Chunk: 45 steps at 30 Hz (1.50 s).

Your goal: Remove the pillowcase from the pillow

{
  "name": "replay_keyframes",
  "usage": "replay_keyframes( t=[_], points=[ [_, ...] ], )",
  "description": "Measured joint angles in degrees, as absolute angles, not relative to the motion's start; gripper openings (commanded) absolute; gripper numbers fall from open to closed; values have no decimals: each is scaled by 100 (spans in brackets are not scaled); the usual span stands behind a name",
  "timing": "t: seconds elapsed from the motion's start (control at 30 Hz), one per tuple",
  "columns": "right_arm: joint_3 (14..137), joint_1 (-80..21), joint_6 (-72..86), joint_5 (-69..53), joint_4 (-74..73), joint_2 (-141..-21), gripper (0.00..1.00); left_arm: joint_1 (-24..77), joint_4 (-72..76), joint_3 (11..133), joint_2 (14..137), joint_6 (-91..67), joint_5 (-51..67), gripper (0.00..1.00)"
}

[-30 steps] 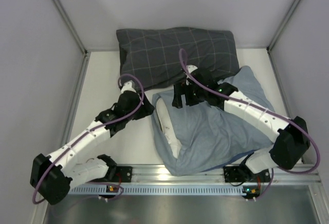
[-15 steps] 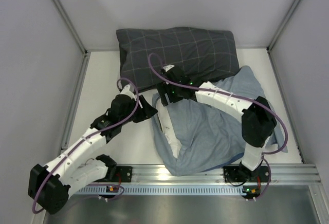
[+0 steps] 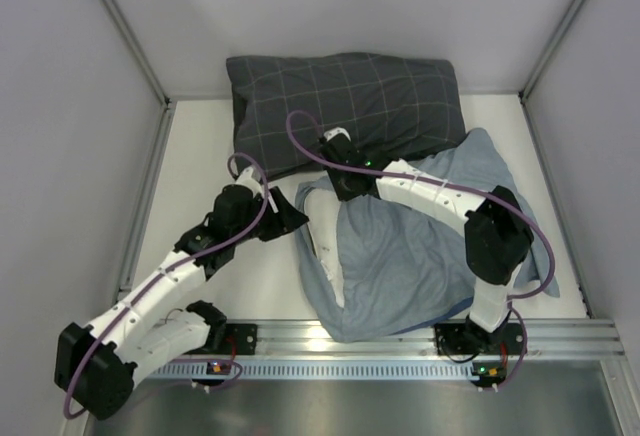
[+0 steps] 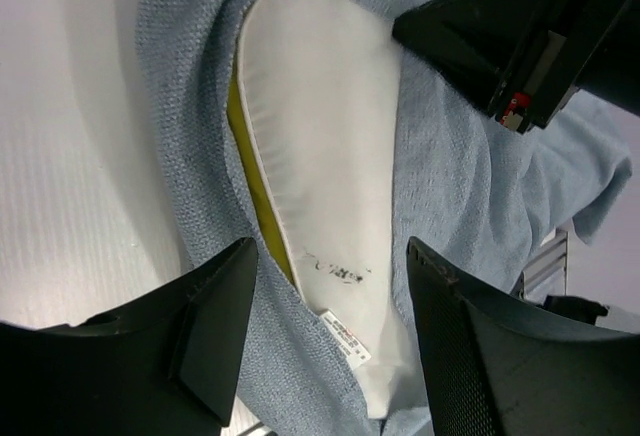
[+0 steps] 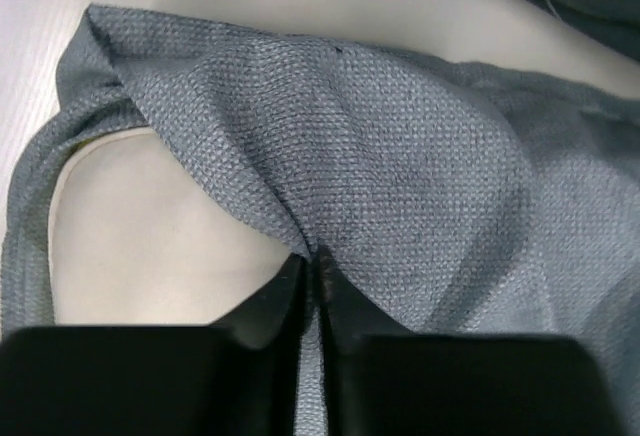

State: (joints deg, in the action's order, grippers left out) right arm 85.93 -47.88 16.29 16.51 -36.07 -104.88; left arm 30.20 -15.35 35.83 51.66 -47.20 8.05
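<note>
here the right gripper (image 5: 310,268) pinches the pillowcase (image 3: 420,251) at its mouth, mid-counter, probably to peel it off the pillow (image 4: 320,126), while the left gripper (image 4: 328,251) gapes beside the bared end, seemingly to pin it.

A dark grey checked pillow (image 3: 340,101) lies at twelve o'clock on the white table (image 3: 195,156), a metal rail (image 3: 350,341) at six

Most of the pillow (image 3: 322,234) lies hidden inside the pillowcase (image 3: 420,256); only a white strip shows at the case's 9 o'clock edge. The print on the pillow's label (image 4: 347,337) is too small to read. In the wrist view, the bottom edge cuts off the right gripper (image 5: 312,271), and how deep the cloth fold runs between its closed jaws cannot be seen. From above, this arm covers the dark grey pillow (image 3: 340,96) at 6 o'clock.
</note>
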Motion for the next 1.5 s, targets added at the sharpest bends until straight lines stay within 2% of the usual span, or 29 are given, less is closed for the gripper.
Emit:
replay_keyframes(
  t=[0.2, 0.3, 0.63, 0.93, 1.1, 1.2, 1.5],
  points=[
    [8576, -4781, 1632, 1765, -3649, -10488, 0, 3046, -1424, 3754, 5968, -4759, 1280, 71],
    [8512, -4744, 1656, 1662, -3623, -10488, 0, 3052, -1247, 3826, 6261, -4757, 1411, 71],
    [8241, -4554, 1702, 1184, -3498, -10377, 0, 3079, -60, 3898, 7098, -4742, 1636, 55],
    [7953, -4425, 1719, 978, -3426, -10064, 0, 3079, -349, 4313, 7395, -4429, 987, 47],
    [7948, -4403, 1719, 913, -3428, -10031, 0, 3079, -646, 4261, 6960, -4327, 891, 48],
    [7948, -4399, 1723, 884, -3428, -10027, 0, 3079, -670, 4241, 6818, -4303, 895, 54],
    [7900, -4394, 1765, 862, -3413, -9983, 0, 3079, -655, 3909, 7153, -4316, 1017, 58]
  ],
)
